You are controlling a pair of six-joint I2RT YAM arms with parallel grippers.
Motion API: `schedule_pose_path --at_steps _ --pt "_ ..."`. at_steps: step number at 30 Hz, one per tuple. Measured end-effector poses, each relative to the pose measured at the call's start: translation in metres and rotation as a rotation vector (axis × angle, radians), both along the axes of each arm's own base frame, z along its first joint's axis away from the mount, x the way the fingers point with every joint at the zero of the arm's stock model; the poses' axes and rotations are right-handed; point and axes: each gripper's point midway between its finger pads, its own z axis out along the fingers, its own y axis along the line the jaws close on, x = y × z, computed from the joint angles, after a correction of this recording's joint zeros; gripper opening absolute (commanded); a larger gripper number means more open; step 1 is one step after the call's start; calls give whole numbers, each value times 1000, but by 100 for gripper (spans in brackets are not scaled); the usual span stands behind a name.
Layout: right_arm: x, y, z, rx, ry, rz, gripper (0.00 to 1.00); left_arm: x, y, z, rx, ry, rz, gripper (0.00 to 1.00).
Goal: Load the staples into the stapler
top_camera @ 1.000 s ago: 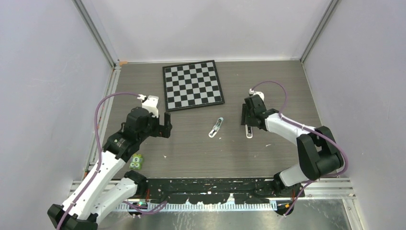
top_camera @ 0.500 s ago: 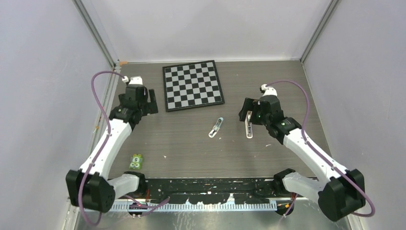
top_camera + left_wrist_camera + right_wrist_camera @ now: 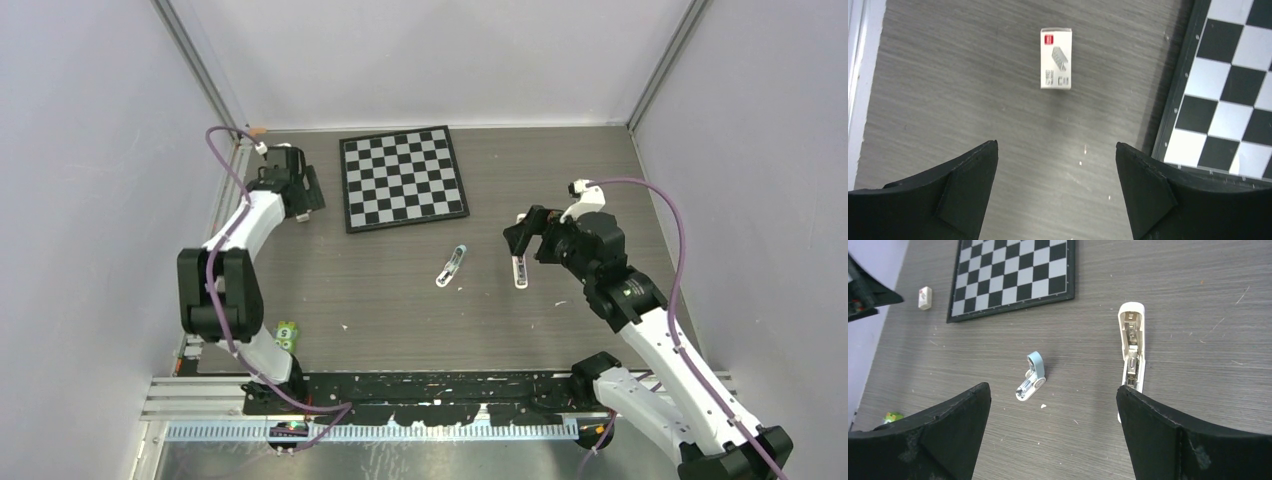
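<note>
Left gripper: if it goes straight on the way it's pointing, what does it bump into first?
Probably the little white staple box, lying straight ahead of the open left gripper. Depth is unclear, so it might touch the table first.

A chessboard is lying flat on the grey surface, with a small blue-and-white piece sitting just in front of it and a green item resting well to the left.
</note>
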Motion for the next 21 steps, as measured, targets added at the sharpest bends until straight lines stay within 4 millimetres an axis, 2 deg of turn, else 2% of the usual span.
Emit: schedule_pose_path --at_steps 3,13,17,21 --pt "-3 -1 7 11 -24 3 100 19 5 -13 -1 22 15 83" --pt "-7 -3 2 -12 -6 8 100 61 27 -49 -14 78 59 71" --pt "-7 -4 1 -15 -5 4 100 73 29 -62 -22 100 60 64" --pt "-6 -5 0 -21 -4 -1 100 73 29 -75 -26 133 59 59"
